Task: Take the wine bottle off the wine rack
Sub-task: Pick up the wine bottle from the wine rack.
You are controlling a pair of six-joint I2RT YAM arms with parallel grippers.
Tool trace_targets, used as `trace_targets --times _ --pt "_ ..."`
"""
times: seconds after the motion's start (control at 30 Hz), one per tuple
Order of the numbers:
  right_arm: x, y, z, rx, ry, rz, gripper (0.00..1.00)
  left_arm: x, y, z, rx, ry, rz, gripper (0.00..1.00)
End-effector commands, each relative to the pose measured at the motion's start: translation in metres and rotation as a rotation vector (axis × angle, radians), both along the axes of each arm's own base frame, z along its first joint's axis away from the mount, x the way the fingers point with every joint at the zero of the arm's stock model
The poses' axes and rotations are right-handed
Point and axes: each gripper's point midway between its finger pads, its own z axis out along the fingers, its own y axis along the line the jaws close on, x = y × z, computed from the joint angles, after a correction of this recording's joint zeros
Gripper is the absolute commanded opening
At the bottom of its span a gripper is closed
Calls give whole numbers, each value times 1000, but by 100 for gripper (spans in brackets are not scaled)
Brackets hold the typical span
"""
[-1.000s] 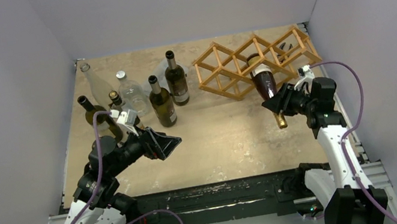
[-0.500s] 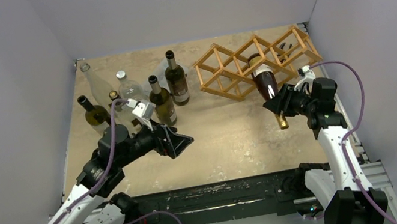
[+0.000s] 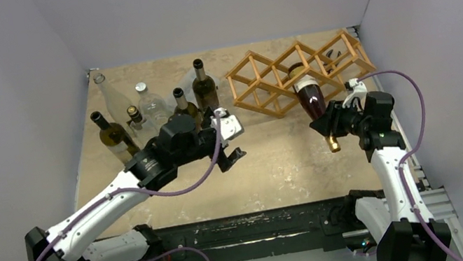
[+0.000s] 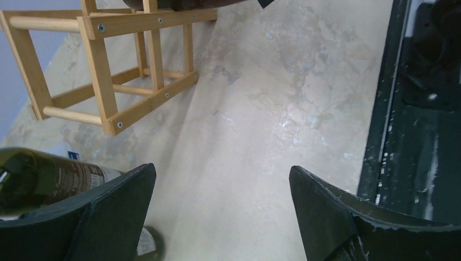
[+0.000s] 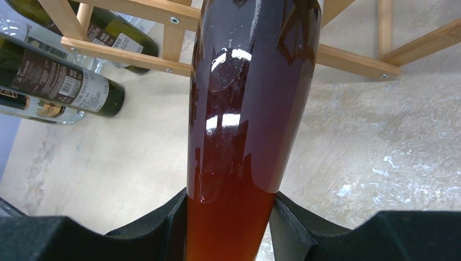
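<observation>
Nearest, on the right, the right gripper (image 3: pixel 328 130) squeezed tight on the thin neck of the wine bottle (image 3: pixel 310 97), with the fat end lying in a middle hole of the wine rack (image 3: pixel 263 79) and wooden bars close on both sides. In the middle, over the bare desk (image 3: pixel 277 165), the left gripper (image 3: pixel 232 153) wide open with nothing in it, near the left end of the rack. Farther back on the left, a bunch of standing bottles (image 3: pixel 204 85), green, dark and clear, close together, partly hidden by the left arm.
</observation>
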Motion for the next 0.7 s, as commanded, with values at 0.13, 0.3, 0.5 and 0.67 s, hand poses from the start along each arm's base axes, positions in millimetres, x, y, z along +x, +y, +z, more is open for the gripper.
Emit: trace_targets --times 0.13,0.3,0.5,0.67 --pt "18 19 112 -134 -525 233 0 61 -45 38 0 -307 -91 90" --pt "13 23 113 -148 -552 279 0 99 -51 35 -40 -327 -61 90" --pt "14 23 113 -156 -563 276 0 134 -52 34 -32 -351 -23 91" --pt "15 21 112 -154 -560 263 0 159 -54 35 -23 -367 -23 90"
